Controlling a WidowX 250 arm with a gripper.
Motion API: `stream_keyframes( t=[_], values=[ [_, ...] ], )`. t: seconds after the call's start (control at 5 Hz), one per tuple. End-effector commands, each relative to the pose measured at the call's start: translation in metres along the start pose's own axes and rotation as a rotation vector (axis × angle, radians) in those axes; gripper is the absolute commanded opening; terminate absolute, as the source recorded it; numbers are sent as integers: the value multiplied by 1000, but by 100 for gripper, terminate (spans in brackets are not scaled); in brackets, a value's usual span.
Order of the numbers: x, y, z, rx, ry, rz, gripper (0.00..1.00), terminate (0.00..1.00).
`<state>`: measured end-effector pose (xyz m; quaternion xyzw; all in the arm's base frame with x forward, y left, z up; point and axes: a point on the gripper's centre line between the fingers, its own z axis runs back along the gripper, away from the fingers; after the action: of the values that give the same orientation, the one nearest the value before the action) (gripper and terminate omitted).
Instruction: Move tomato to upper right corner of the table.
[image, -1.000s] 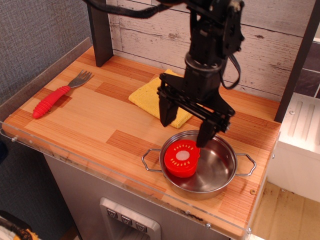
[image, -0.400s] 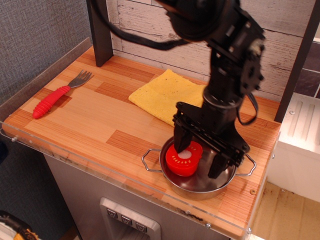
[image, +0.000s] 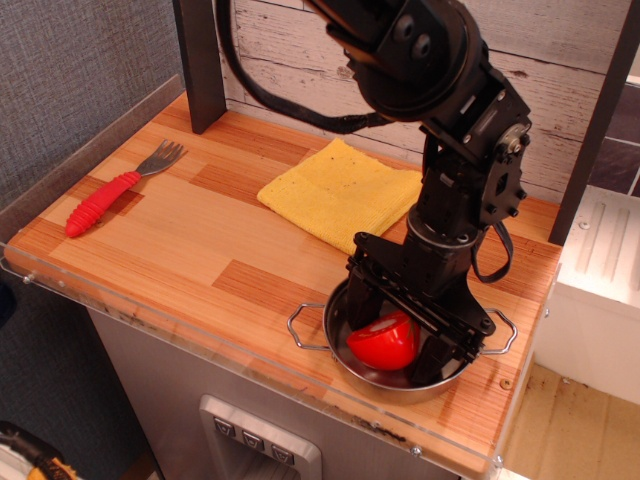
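Observation:
The tomato (image: 381, 343) lies tilted in the steel pot (image: 398, 386) near the front right of the table (image: 200, 240), its glossy red dome facing the camera. My gripper (image: 399, 340) reaches down into the pot. Its black fingers (image: 360, 305) stand wide apart on either side of the tomato, so it is open. The left finger is close against the tomato; I cannot tell whether they touch. The arm hides the back of the pot.
A yellow cloth (image: 335, 190) lies at the back middle. A fork with a ribbed red handle (image: 105, 200) lies at the left. Dark posts stand at the back left (image: 200, 60) and the right (image: 595, 120). A clear acrylic rim (image: 250, 355) edges the front.
My gripper came down from above the pot into it, fingers either side of the tomato. The tomato tipped from flat face up to dome outward.

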<state>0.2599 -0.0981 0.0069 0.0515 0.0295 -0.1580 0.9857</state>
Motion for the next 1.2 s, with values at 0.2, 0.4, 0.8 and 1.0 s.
stream_keyframes(
  t=[0.2, 0.4, 0.8, 1.0],
  values=[
    [7, 17, 28, -75, -66, 11, 0, 0],
    [22, 24, 59, -126, -137, 10, 0, 0],
    [77, 31, 85, -116, -215, 23, 0, 0],
    [102, 28, 70, -97, -205, 29, 0, 0]
  ],
)
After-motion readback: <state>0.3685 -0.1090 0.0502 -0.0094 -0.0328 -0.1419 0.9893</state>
